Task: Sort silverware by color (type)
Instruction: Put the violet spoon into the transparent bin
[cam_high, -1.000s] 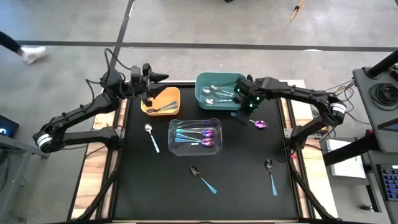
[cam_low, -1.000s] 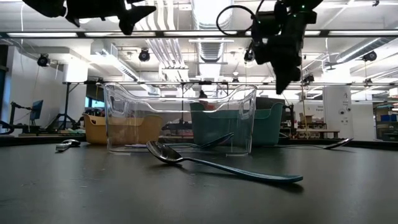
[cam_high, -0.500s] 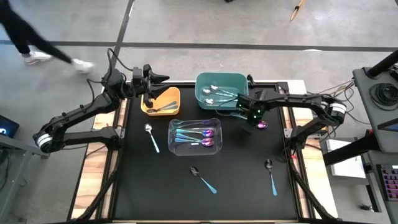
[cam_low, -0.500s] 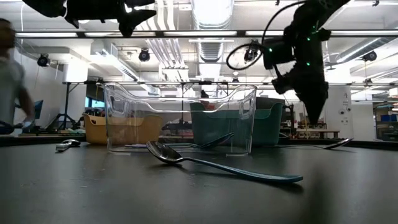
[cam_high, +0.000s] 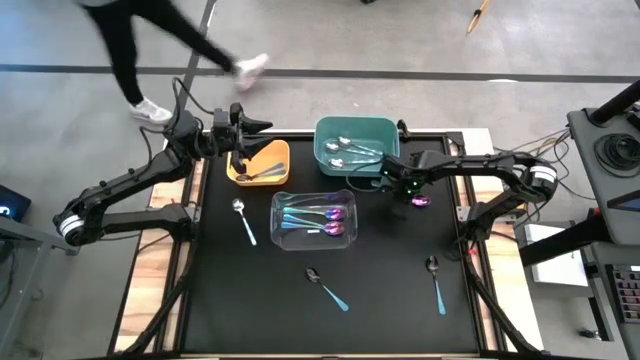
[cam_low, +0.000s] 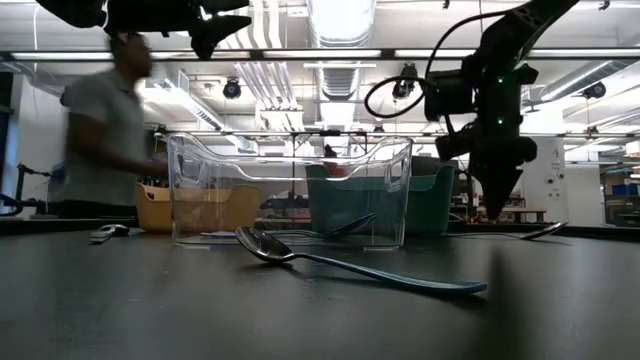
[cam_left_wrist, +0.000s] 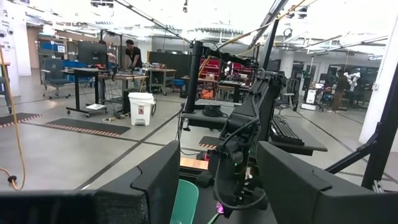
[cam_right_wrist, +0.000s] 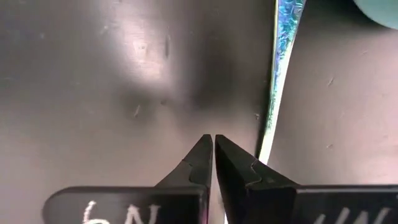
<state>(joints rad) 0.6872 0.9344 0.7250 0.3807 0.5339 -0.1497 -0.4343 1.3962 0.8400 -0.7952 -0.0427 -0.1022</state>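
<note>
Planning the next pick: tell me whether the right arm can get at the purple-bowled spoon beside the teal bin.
Probably yes: the right end effector, fingers shut, hovers just beside the purple-bowled spoon on bare mat, nothing between them.

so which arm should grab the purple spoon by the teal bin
The right. Its gripper hangs low beside the purple spoon, fingers shut, with the handle just past its tips. The left gripper sits high over the orange bin, across the table.
</note>
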